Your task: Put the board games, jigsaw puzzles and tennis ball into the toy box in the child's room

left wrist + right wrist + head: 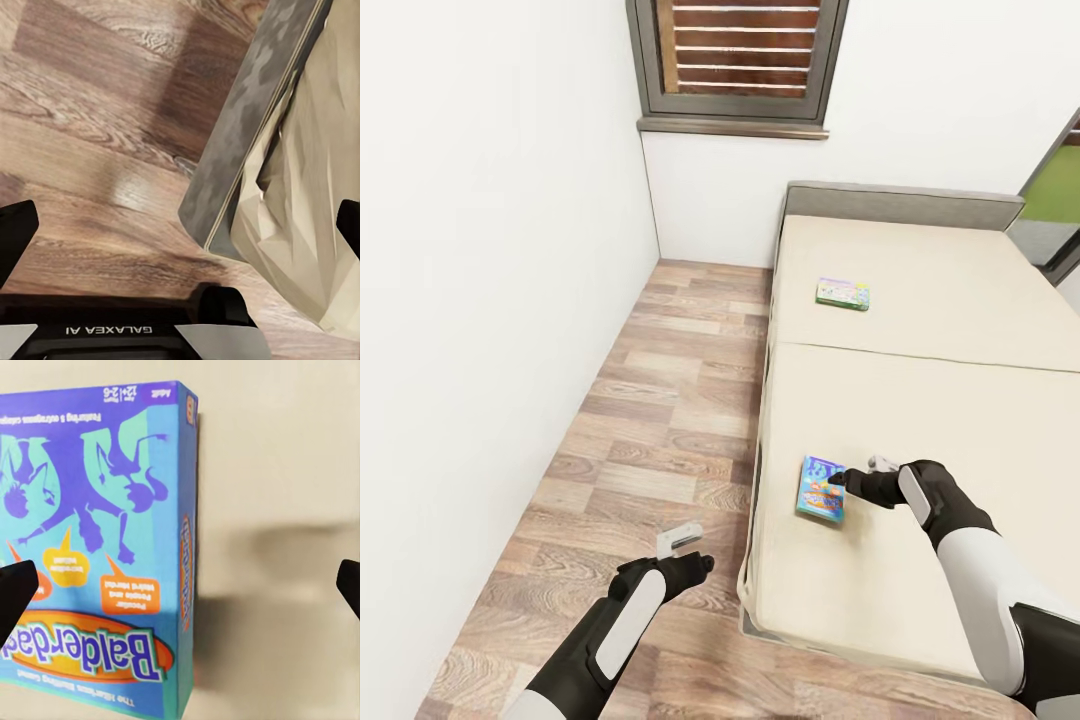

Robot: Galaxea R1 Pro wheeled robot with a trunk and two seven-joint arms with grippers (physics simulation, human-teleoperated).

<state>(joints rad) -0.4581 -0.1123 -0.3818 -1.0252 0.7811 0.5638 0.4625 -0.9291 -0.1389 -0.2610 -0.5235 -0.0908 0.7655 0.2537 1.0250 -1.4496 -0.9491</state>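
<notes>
Our right gripper [857,477], jaws wide and empty, hovers beside the flat blue cardboard game box [821,489] near the cream bed's [920,380] left edge; light, stiff, best pinched across its thin edges.

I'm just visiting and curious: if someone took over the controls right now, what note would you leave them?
Right gripper: jaws open, empty, beside the blue game on the bed.
Left gripper: jaws open, empty, over the floor by the bed's corner.
A second game lies further up the bed.
Done: neither bed game picked up yet.
Left: grasp both and carry them to the toy box.
</notes>
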